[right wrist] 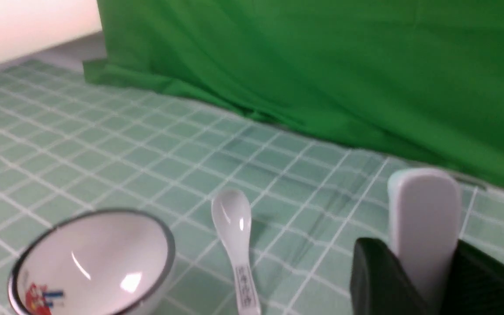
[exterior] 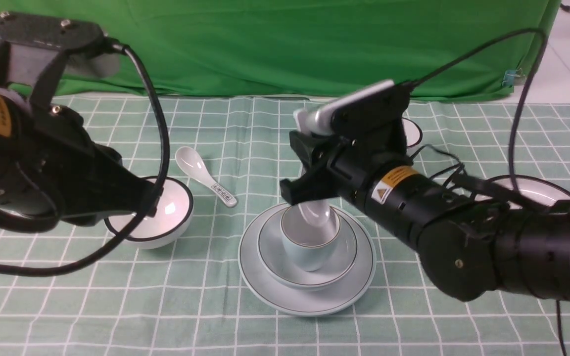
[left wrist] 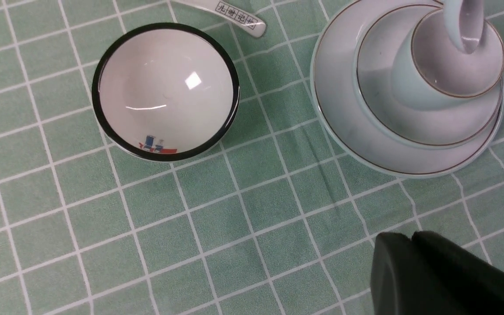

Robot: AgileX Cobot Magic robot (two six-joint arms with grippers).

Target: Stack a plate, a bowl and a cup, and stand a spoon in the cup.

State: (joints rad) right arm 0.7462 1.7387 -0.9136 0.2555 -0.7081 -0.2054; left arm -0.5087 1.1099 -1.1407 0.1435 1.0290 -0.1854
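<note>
The pale blue plate lies on the cloth at front centre. The pale blue-grey bowl sits in it and the pale blue cup stands in the bowl. My right gripper is shut on the handle of the plain white spoon. The spoon is upright, with its scoop inside the cup. The right wrist view shows the handle pinched between both fingers. My left gripper is shut and empty above the cloth, left of the plate, bowl and cup.
A white black-rimmed bowl stands left of the stack, partly behind my left arm. A patterned-handle spoon lies behind it. A black-rimmed white cup and a black-rimmed plate sit behind my right arm. A green backdrop closes off the far edge.
</note>
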